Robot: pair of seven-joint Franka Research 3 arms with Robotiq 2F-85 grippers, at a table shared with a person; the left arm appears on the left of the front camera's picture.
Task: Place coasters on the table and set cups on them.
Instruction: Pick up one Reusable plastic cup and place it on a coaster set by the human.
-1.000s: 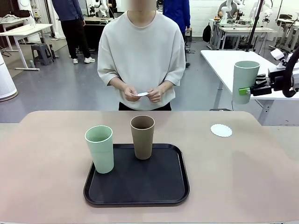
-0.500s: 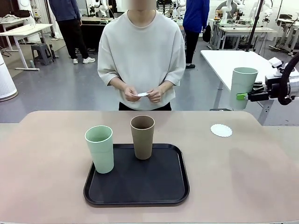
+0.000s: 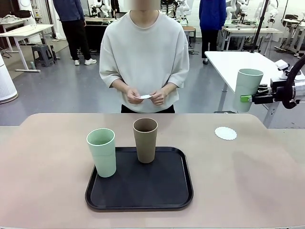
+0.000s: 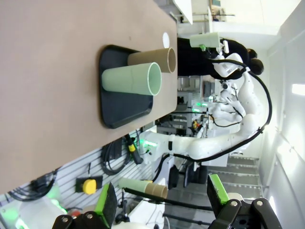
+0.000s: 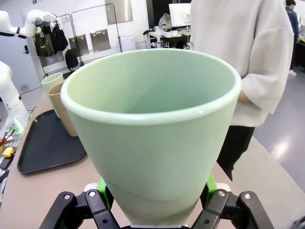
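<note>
A pale mint green cup (image 3: 249,88) hangs upright in the air at the far right, with my right gripper (image 3: 248,98) shut on its lower part. In the right wrist view this cup (image 5: 152,129) sits between the green pads (image 5: 102,188). A white scalloped coaster (image 3: 226,133) lies on the beige table (image 3: 248,181), below and nearer than the held cup. Another mint cup (image 3: 102,151) and a brown cup (image 3: 145,140) stand on the black tray (image 3: 139,191). The person holds a further coaster (image 3: 144,96) in both hands. My left gripper (image 4: 162,198) is open and holds nothing.
The tray sits at the table's centre, with bare tabletop to its left and right. The person stands at the far edge, behind the tray. A white table (image 3: 228,62) stands behind the held cup.
My right gripper has come down a little with the mint cup, then held still over the last half second. The cups on the tray and the person's hands have not moved.
</note>
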